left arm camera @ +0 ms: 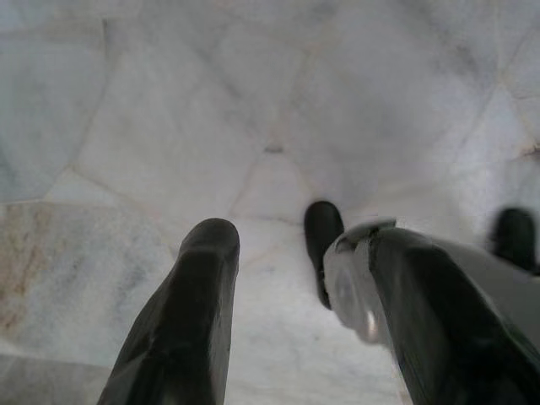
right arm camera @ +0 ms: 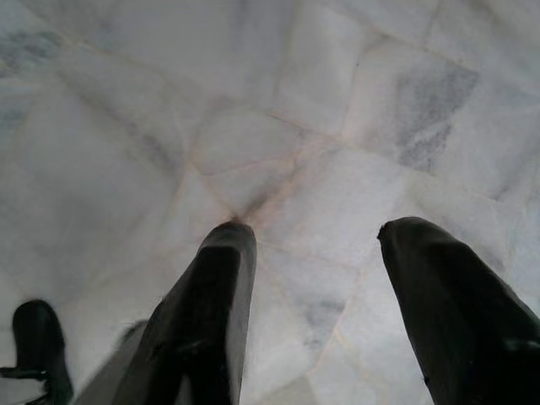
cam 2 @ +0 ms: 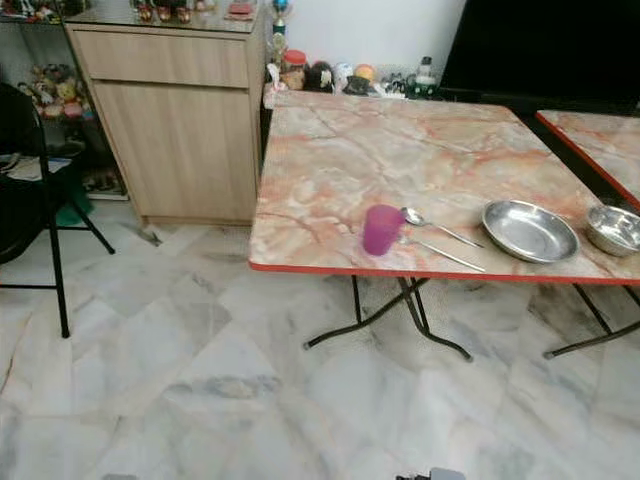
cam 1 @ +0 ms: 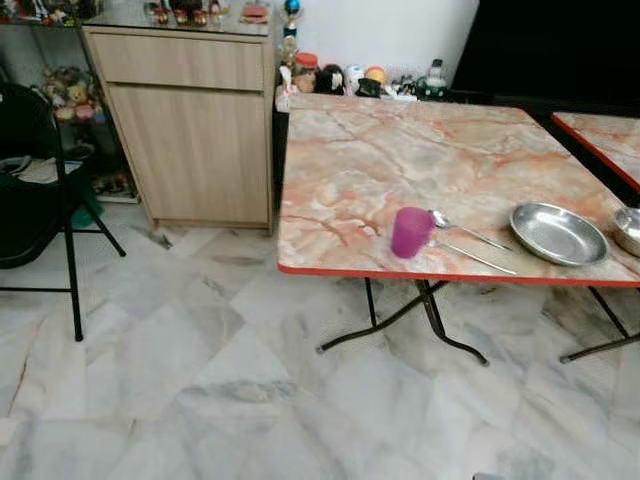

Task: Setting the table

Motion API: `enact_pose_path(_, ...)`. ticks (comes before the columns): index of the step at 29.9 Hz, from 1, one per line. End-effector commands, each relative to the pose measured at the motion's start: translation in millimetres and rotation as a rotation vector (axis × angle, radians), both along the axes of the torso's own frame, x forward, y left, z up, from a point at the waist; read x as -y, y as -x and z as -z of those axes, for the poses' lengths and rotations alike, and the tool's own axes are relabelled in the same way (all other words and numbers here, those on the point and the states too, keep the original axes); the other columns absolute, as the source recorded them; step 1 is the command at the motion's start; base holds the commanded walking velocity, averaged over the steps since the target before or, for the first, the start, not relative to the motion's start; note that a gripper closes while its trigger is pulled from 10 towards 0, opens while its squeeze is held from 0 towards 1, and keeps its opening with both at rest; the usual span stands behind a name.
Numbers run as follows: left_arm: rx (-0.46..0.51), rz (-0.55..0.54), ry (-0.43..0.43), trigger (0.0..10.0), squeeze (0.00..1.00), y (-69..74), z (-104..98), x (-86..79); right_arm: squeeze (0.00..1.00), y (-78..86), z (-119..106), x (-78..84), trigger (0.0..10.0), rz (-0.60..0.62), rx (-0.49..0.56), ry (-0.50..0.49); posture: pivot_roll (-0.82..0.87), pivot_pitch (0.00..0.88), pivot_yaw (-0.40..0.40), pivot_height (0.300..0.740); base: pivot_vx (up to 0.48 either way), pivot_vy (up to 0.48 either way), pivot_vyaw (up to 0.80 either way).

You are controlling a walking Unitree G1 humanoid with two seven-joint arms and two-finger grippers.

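Head views: folding marble-top table (cam 1: 400, 160) is seen in the right half of the frame, robot well back from it on the tiled floor (cam 1: 200, 380). Along the table's near red edge, a row is laid out: purple cup (cam 1: 411, 232) lower centre, upright; two utensils (cam 1: 470, 246) just right of it, one bowl end close to the cup, handles running toward the lower right; steel plate (cam 1: 558, 234) further right; steel bowl (cam 2: 613, 229) at the right frame edge, beside the plate. The utensils' long axes lie diagonal, roughly along the table edge, not pointing at the robot.

Left gripper (left arm camera: 295, 287) is seen in its wrist view hanging over floor tiles, fingers apart, nothing between them. Right gripper (right arm camera: 316, 287) is likewise aimed at the floor, fingers spread wide, empty. Both grippers moving, well apart from the table.

All tableware lies ahead and to the right of frame centre, so the right arm is judged nearer once the table is approached; the cup is about central and could be reached by either. Walking closer is judged necessary first. A wooden cabinet (cam 1: 190, 130) stands upper left, a black chair (cam 1: 40, 200) at the left edge.
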State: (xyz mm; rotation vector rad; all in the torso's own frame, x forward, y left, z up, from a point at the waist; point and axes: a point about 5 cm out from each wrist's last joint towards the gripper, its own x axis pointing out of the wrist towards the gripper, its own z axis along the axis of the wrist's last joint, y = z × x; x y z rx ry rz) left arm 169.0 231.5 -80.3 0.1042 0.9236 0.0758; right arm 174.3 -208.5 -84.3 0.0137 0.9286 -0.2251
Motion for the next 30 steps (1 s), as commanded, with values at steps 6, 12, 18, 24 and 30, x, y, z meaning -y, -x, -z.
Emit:
enact_pose_path(6,0.044,-0.008,0.088,10.0,0.0,-45.3,-16.2,22.6,0.0,-15.8,-3.8,-17.1,10.0,0.019,0.021,-0.159,0.09,0.103,-0.039,0.74,0.0,-0.48,0.0)
enact_pose_path(12,0.043,-0.011,0.086,10.0,0.0,-45.2,-16.2,21.8,0.0,-15.8,-3.7,-17.4,10.0,0.021,0.02,-0.161,0.09,0.103,-0.037,0.74,0.0,-0.436,0.0)
enact_pose_path(18,0.04,-0.018,0.094,10.0,0.0,-44.3,-15.7,21.8,0.0,-15.2,-3.4,-17.4,10.0,0.022,0.019,-0.162,0.09,0.104,-0.038,0.74,0.0,0.0,0.0)
enact_pose_path(24,0.036,-0.02,0.102,10.0,0.0,-43.2,-14.9,22.6,0.0,-14.5,-3.2,-16.2,10.0,0.021,0.017,-0.156,0.09,0.103,-0.041,0.74,0.0,0.0,0.0)
enact_pose_path(30,0.039,-0.019,0.11,10.0,0.0,-44.6,-15.4,24.4,0.0,-15.9,-4.2,-14.9,10.0,0.028,0.027,-0.16,0.09,0.103,-0.043,0.74,0.0,0.0,0.0)
